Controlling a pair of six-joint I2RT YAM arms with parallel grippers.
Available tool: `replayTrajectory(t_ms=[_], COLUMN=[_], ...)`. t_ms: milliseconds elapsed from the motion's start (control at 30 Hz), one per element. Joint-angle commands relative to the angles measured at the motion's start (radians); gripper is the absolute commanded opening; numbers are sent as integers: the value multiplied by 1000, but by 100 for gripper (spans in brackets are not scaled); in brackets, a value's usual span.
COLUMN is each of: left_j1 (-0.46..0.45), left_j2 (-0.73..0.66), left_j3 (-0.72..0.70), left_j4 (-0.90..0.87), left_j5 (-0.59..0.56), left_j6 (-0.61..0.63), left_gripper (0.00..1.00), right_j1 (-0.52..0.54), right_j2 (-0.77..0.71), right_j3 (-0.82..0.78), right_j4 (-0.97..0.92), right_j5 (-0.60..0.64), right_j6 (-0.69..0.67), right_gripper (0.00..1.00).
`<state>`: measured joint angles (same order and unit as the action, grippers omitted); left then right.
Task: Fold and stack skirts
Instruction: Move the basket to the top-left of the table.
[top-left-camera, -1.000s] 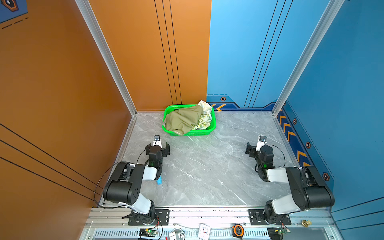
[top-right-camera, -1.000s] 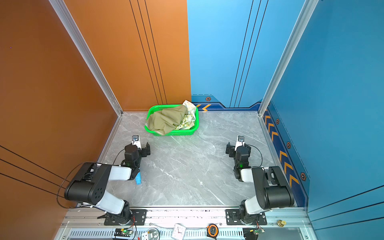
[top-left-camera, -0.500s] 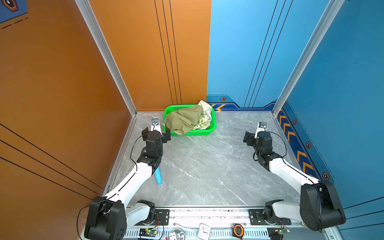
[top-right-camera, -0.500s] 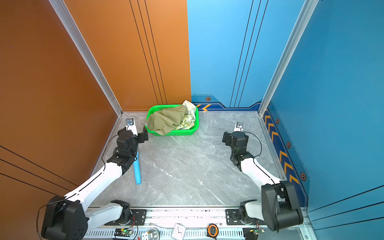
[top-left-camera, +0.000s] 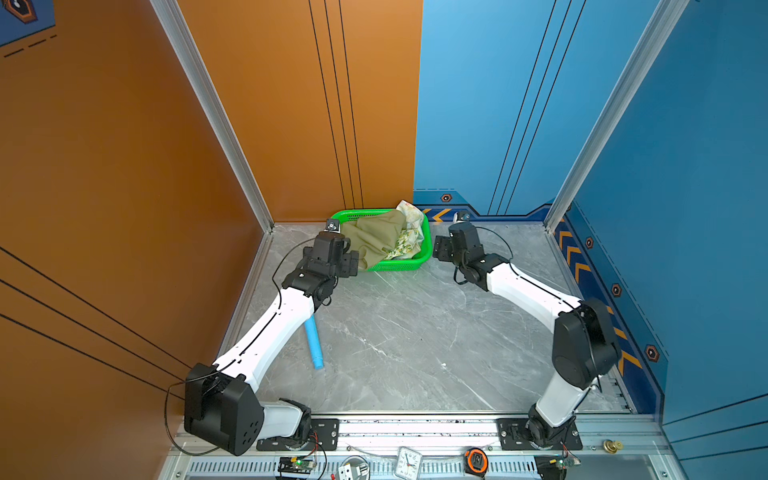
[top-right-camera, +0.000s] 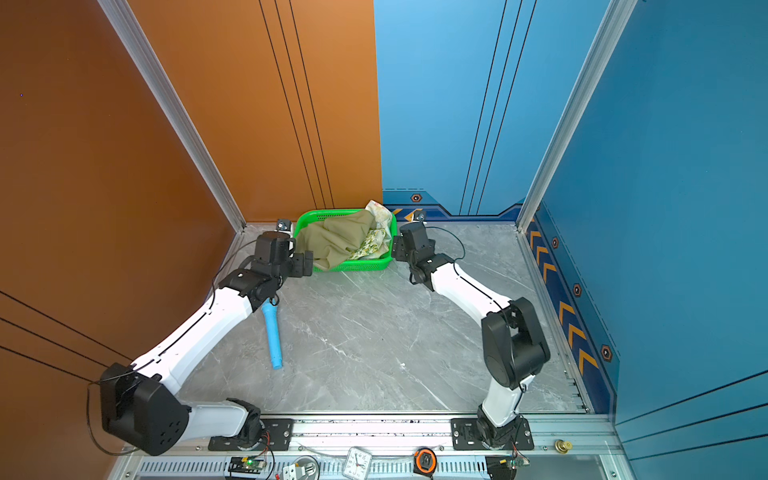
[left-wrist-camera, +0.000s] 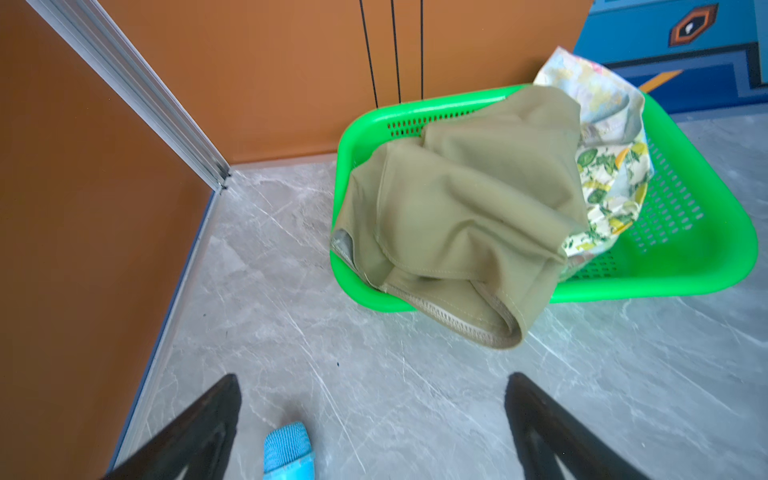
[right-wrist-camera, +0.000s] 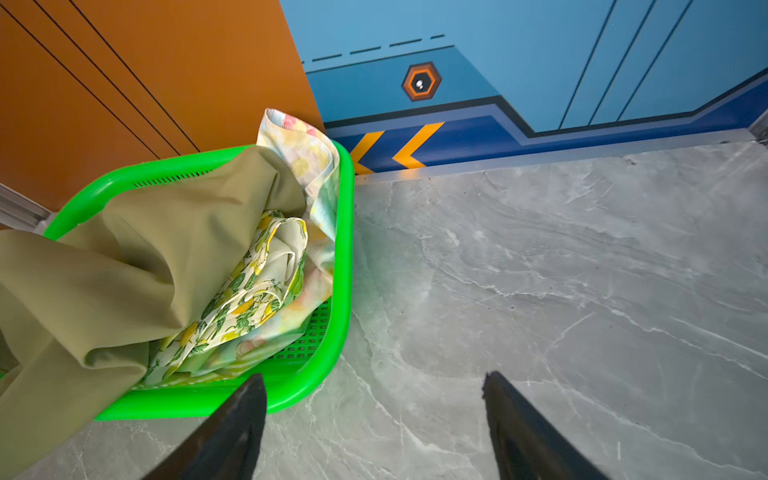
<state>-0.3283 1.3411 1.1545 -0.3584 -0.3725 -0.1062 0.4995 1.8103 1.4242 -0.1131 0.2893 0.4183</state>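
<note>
step: first pick, skirts (top-left-camera: 386, 239) heaped in basket (left-wrist-camera: 665, 286), upper centre | left gripper (left-wrist-camera: 374, 380) open, empty | right gripper (right-wrist-camera: 374, 379) open, empty | next: pinch olive skirt (left-wrist-camera: 465, 199) by overhanging hem

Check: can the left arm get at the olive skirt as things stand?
Probably yes: the left pincer is open, and the olive skirt droops over the basket rim facing it, nothing between.

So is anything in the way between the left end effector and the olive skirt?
Nothing visible. Only bare table lies between the open left end effector and the olive skirt, which drapes over the green basket's rim.
</note>
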Motion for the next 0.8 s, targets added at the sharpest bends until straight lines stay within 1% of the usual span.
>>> replayTrajectory(t_ms=[0,167,233,367,467,667,767], left_j1=[17,41,43,42,44,71,95], left_j2=[-2,-29,-43,-62,-56,-35,-24], left_j3=[-2,-27,-42,-63,-65,-64,-58], left_j4=[-85,-75,-70,-53,-47,-44,-44], left_j5=[76,119,127,135,141,159,179], left_j6=[-33,-39,-38,-46,-50,-67,-80], left_gripper=[100,100,100,100,100,100,100], right_j1=[18,31,28,18,6,5,25], right_j2=[117,307,358,423,469,528,542], right_j3=[133,332,402,477,523,559,561], right_j4=[-121,-177,-194,-202,-206,-146,-102], right_j5=[37,58,78,101,89,-45,-77], right_j6=[48,60,57,38,22,-34,-65], right_gripper=[78,75,73,70,68,64,61])
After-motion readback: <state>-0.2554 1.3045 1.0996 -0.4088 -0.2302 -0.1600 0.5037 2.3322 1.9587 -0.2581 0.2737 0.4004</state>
